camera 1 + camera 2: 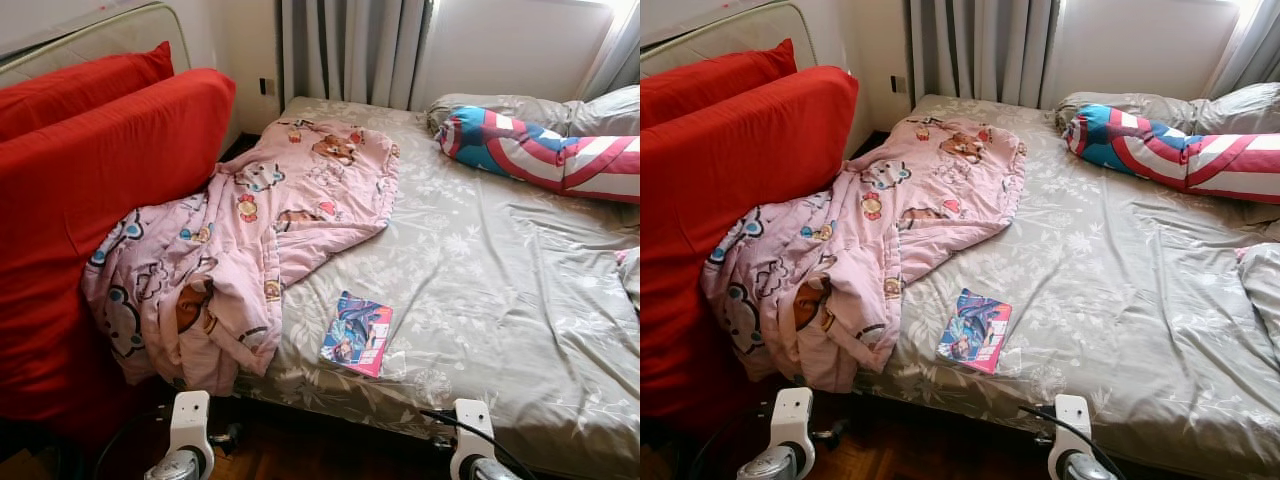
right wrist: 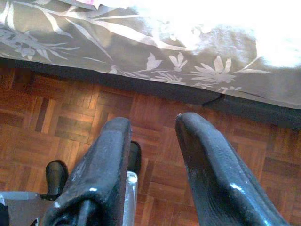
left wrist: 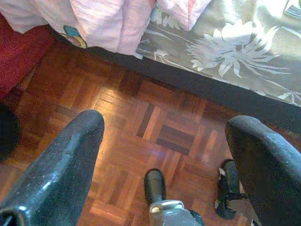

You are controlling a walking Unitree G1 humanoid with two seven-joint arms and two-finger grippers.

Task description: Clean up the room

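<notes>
The robot stands at the near edge of the bed (image 1: 520, 330), both arms hanging low over the parquet floor (image 3: 141, 132), both moving. The left tool (image 3: 164, 155) has its fingers spread wide and holds nothing; the right tool (image 2: 155, 165) is open by a narrower gap, also empty.

The pink cartoon blanket (image 1: 250, 240) lies crumpled on the bed's left side, spilling over the near edge against the red cushions (image 1: 90, 200). A small colourful booklet (image 1: 357, 334) lies flat near the edge, just right of it. A striped red-white-blue bolster (image 1: 550, 150) lies far right.
</notes>
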